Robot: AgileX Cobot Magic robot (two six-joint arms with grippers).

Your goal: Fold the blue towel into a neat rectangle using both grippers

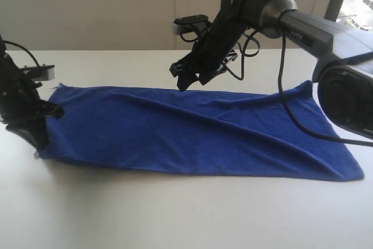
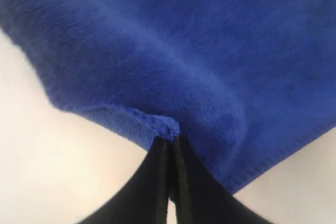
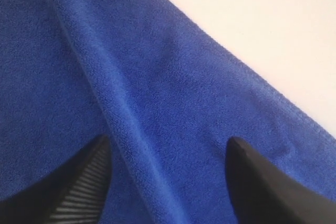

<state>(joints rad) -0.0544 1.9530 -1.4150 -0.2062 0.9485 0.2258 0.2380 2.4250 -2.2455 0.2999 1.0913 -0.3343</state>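
From the exterior view, the blue towel (image 1: 192, 129) lies stretched out long on the white table (image 1: 175, 214), with a soft ridge running slantwise across it. The left gripper (image 1: 38, 135) is down at the towel's left end, at the near corner, touching the cloth. The right gripper (image 1: 187, 77) hangs above the towel's far edge, about midway along it, clear of the cloth.

In the left wrist view, the two black fingers (image 2: 152, 182) are pressed together with the towel's stitched hem pinched at their tips. The cloth bunches up there, with bare table on either side of the corner.

In the right wrist view, the fingers (image 3: 84, 182) stand wide apart over the towel, holding nothing. A raised fold in the cloth runs beneath the gap between them. The towel's hemmed edge lies beyond, with table past it.
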